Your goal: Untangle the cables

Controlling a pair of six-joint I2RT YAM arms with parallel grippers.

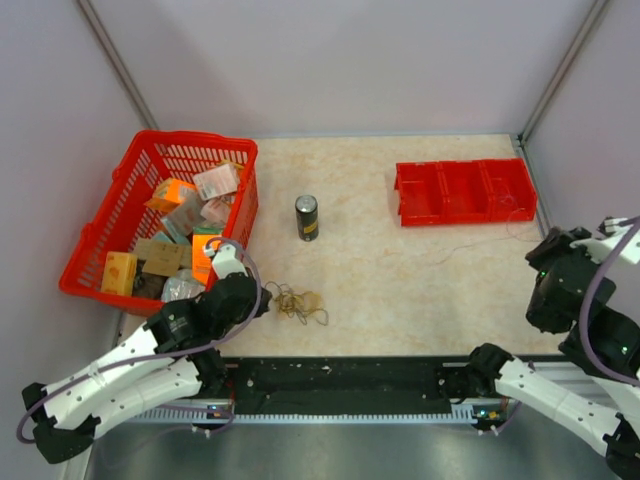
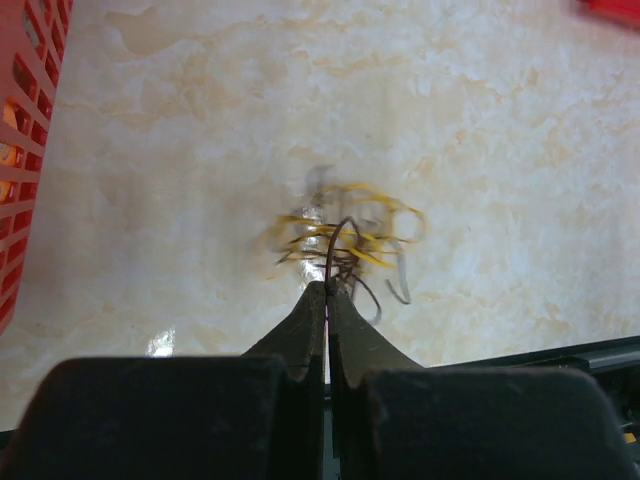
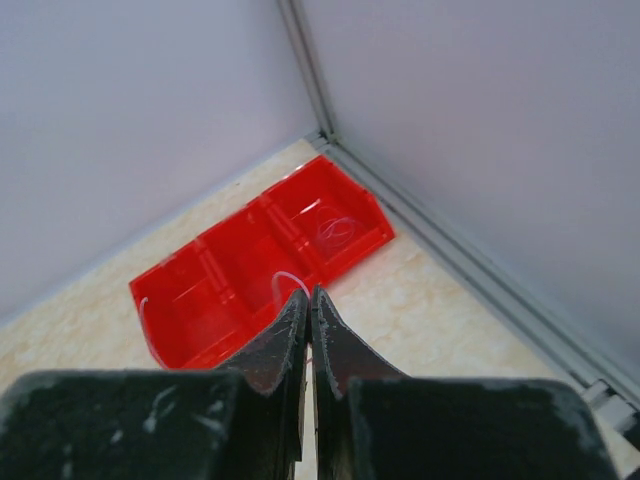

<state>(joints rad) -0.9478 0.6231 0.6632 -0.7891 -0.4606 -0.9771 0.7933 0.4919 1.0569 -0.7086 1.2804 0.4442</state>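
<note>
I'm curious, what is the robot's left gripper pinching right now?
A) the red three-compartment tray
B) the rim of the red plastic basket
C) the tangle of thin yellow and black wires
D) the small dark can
C: in the left wrist view, the left gripper is closed, with a dark loop of the tangle of thin yellow and black wires rising from between its tips.

White-shelled left arm (image 1: 110, 385) and right arm (image 1: 545, 388), chunky black joints, thin lilac cable (image 1: 586, 300) looped along each. The left pincer (image 2: 327, 290) and right pincer (image 3: 308, 295) are matte black wedges, right one pretty scuffed.
</note>
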